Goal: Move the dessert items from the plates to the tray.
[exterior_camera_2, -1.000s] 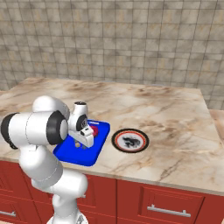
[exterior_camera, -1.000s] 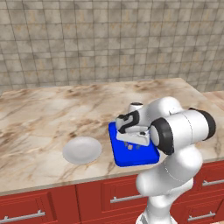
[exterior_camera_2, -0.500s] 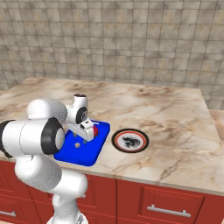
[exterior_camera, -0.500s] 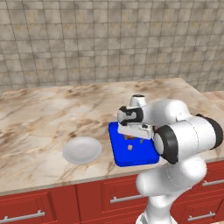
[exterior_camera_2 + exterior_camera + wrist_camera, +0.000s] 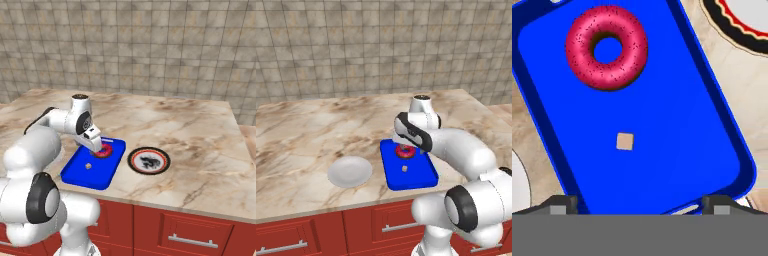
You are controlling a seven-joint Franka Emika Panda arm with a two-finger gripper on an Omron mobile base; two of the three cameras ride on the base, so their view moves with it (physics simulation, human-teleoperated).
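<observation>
Beige-brown marble countertop [image 5: 301,135] runs across the middle of both base views. Grey-tan tiled wall [image 5: 356,45] takes up the top of the frame, red cabinet fronts [image 5: 190,230] with silver bar handles [image 5: 192,241] along the bottom.

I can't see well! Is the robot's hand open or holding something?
Gripper: open, holding nothing. The doughnut lies on the tray.

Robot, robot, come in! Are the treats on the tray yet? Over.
Claw open, holding nothing, above the tray. Doughnut and tiny morsel both on it. Both plates bare. Nothing in the way.
</observation>
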